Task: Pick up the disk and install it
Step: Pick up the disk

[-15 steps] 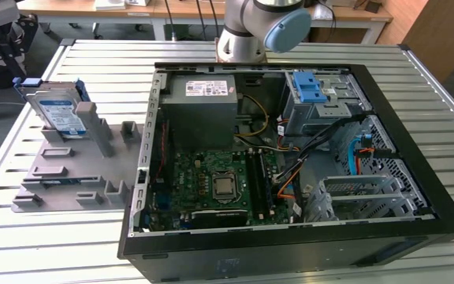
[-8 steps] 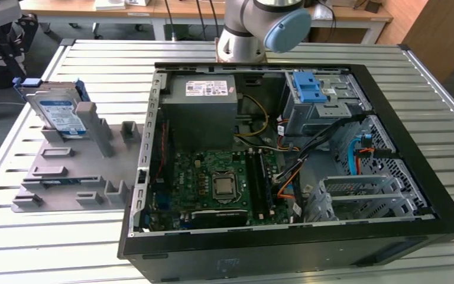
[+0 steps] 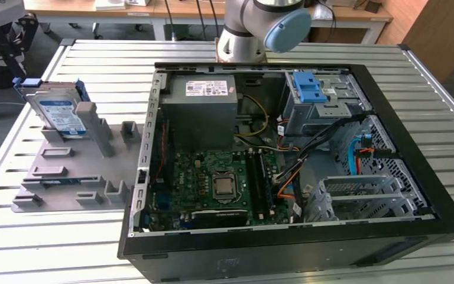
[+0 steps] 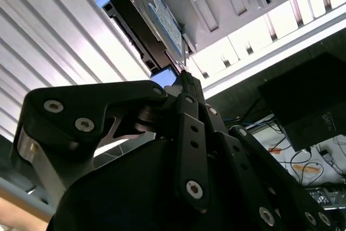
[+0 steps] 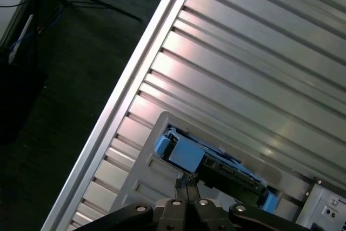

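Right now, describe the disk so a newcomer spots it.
Find the open computer case; at the exterior view's left lies a grey fixture plate. The disk stands on edge at its far end, the only silver slab with a white-and-blue label.
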Robot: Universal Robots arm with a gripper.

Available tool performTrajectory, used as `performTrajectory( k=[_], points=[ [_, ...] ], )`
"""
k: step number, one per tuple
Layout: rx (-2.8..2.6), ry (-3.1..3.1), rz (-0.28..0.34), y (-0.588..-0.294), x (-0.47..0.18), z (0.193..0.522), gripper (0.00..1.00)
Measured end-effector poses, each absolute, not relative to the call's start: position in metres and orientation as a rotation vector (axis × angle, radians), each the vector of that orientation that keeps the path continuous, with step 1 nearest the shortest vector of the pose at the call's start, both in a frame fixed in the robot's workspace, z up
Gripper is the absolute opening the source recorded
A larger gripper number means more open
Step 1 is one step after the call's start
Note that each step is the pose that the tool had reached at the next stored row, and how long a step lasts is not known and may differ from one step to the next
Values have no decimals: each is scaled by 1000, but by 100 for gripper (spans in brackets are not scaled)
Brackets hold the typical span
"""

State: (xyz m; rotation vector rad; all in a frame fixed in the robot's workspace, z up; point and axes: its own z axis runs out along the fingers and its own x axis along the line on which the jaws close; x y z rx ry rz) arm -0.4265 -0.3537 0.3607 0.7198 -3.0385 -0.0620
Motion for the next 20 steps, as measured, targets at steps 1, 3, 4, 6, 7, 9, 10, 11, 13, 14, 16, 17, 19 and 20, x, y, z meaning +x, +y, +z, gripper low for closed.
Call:
performTrajectory(
  k=[1,3,4,6,7,9,10,11,13,14,16,17,19,20],
  points=[
    [733,-3036,-61,-354,-427,361,11],
    [758,-3032,-60,-354,-427,361,11],
    [769,-3031,-60,-354,-427,361,11],
    [788,-3030,-58,-354,-427,361,11],
    [799,-3027,-58,-354,-426,361,11],
    [819,-3022,-58,-354,-427,361,11],
    [824,-3021,-58,-354,-427,361,11],
    [825,-3020,-58,-354,-427,361,11],
    [825,-3020,-58,-354,-427,361,11],
    [825,-3020,-58,-354,-427,361,11],
    [825,-3020,-58,-354,-427,361,11],
    [825,-3020,-58,-354,-427,361,11],
    [825,-3020,-58,-354,-427,361,11],
    [825,-3020,-58,-354,-427,361,11]
  ],
)
